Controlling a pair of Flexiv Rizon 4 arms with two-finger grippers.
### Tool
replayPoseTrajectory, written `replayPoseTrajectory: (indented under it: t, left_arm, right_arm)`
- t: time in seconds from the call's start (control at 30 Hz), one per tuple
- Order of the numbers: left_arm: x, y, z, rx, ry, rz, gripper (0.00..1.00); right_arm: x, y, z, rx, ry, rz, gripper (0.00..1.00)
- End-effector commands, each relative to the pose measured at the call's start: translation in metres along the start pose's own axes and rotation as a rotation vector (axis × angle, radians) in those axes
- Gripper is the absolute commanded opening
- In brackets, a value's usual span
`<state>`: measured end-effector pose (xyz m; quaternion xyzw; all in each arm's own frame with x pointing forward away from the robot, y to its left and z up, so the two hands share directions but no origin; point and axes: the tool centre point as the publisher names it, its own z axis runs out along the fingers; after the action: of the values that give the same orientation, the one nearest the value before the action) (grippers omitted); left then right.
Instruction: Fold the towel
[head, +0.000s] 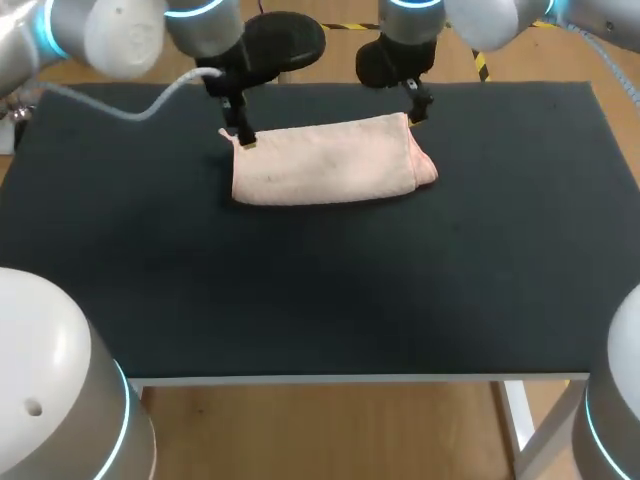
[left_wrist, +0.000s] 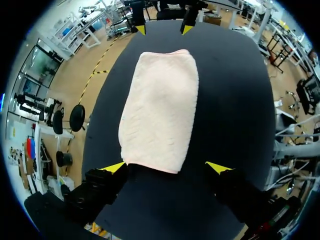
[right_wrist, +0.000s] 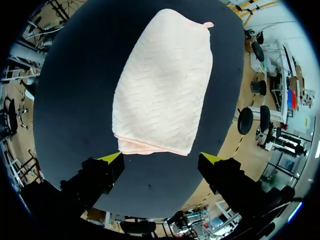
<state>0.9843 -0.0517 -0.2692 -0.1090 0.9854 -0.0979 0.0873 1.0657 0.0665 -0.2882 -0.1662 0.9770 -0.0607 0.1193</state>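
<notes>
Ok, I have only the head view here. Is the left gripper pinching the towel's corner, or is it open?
Observer: Open. The left gripper has its tips spread wide, and the end of the towel lies below and just ahead of them, not pinched.
Operator: And the right one?
Observer: The right gripper is open too; the towel's other end lies just ahead of its tips.
Operator: Something small sticks out by the left gripper. What is it?
Observer: A small loop at the towel's corner, clear in the right wrist view.
</notes>
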Motion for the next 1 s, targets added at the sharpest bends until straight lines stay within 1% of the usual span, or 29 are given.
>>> replayPoseTrajectory:
  t: [0.03, 0.1, 0.17, 0.2, 0.23, 1.0]
  left_arm:
    - [0.004, 0.016, 0.0, 0.193, 0.012, 0.019, 1.0]
    - [0.005, 0.017, -0.002, 0.186, 0.009, 0.035, 1.0]
    - [0.005, 0.017, -0.004, 0.158, 0.012, 0.057, 1.0]
    - [0.005, 0.017, -0.004, 0.158, 0.012, 0.057, 1.0]
    - [0.005, 0.017, -0.004, 0.158, 0.012, 0.057, 1.0]
    - [0.005, 0.017, -0.004, 0.158, 0.012, 0.057, 1.0]
  right_arm:
    - [0.009, -0.001, -0.008, 0.004, -0.002, 0.012, 1.0]
    - [0.013, -0.001, -0.01, 0.004, 0.0, 0.018, 1.0]
    - [0.017, -0.001, -0.013, 0.035, 0.008, -0.002, 1.0]
    - [0.018, 0.0, -0.014, 0.089, 0.013, -0.016, 1.0]
    - [0.02, 0.001, -0.016, 0.155, 0.011, -0.08, 1.0]
    - [0.02, 0.001, -0.016, 0.155, 0.011, -0.08, 1.0]
